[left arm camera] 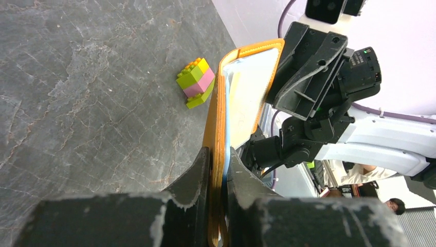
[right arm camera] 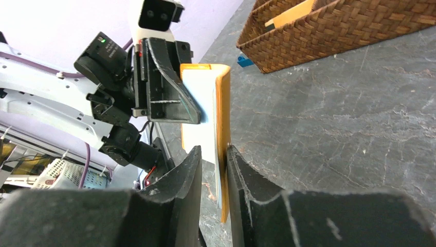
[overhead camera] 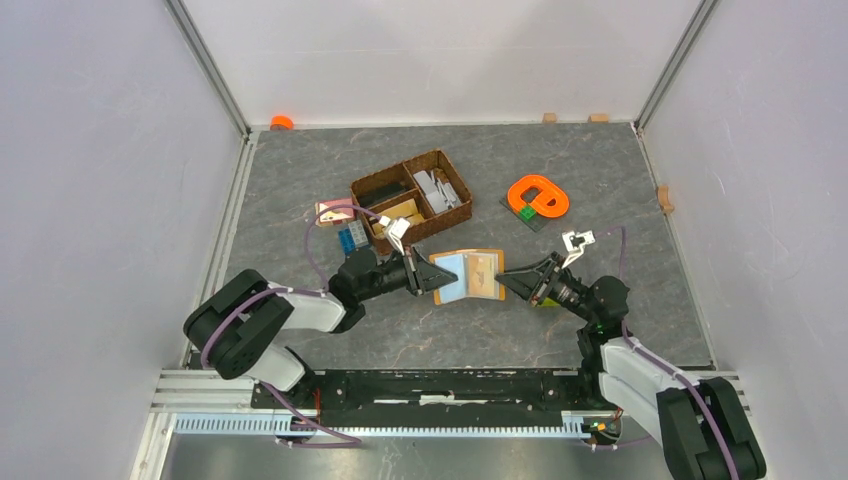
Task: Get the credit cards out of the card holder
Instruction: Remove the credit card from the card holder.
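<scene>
Above the table (overhead camera: 620,300), just nearer me than the basket (overhead camera: 395,168), the card holder (overhead camera: 470,275) hangs open between my arms: my left gripper (left arm camera: 218,170) pinches one edge, my right gripper (right arm camera: 213,164) straddles the opposite edge, grip there not discernible; brick stack (left arm camera: 196,82) beside it.

Overhead camera looks down; opposing wrist cameras closely share the card holder (overhead camera: 468,276)
</scene>
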